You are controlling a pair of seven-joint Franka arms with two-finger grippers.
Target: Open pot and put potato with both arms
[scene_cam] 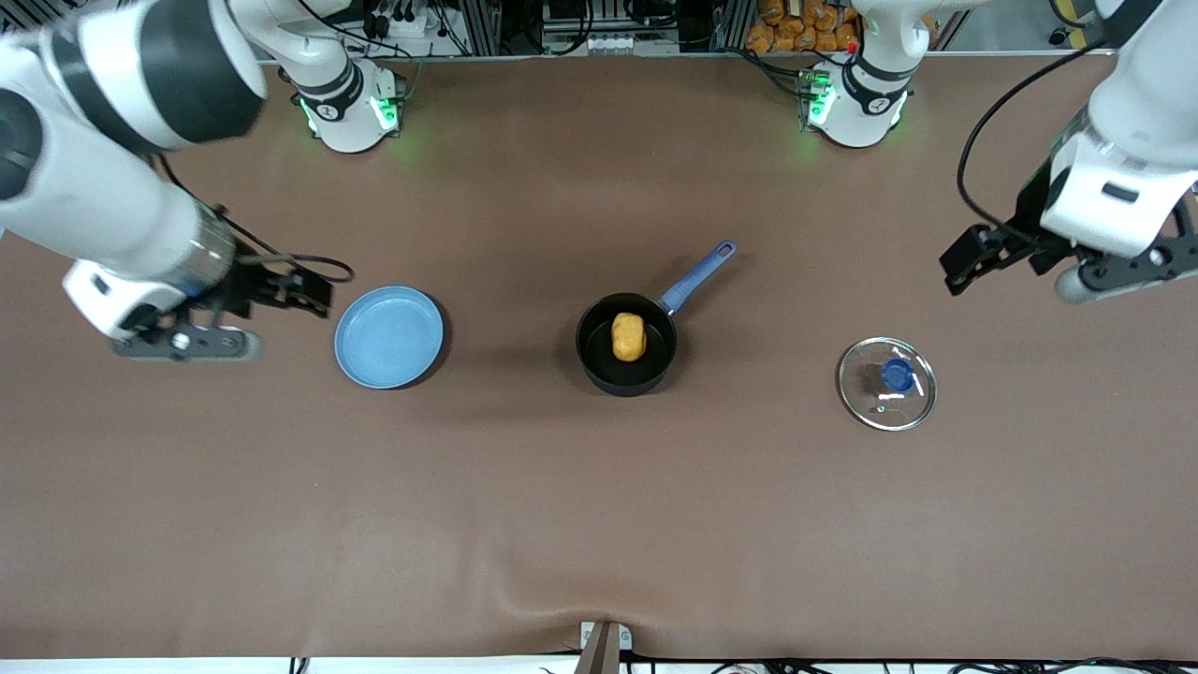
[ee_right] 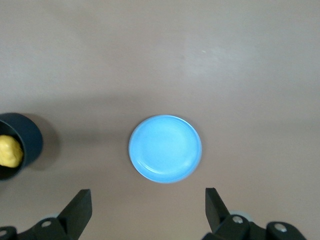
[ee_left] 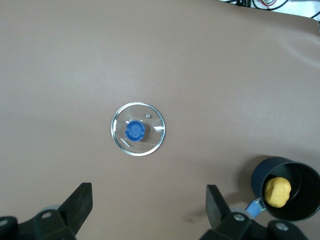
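The black pot [scene_cam: 604,370] with a blue handle [scene_cam: 697,275] stands at the table's middle, lid off. The yellow-orange potato [scene_cam: 628,336] lies in it; pot [ee_left: 295,172] and potato [ee_left: 277,191] also show in the left wrist view, and both [ee_right: 27,137] [ee_right: 9,150] in the right wrist view. The glass lid [scene_cam: 886,383] with a blue knob lies flat on the table toward the left arm's end, also in the left wrist view [ee_left: 138,129]. My left gripper [scene_cam: 973,257] is open and empty, up in the air beside the lid. My right gripper [scene_cam: 299,290] is open and empty beside the plate.
A flat light-blue plate [scene_cam: 389,337] lies toward the right arm's end of the table; it also shows in the right wrist view [ee_right: 165,148]. Both arm bases stand along the table's top edge, with cables and equipment past them.
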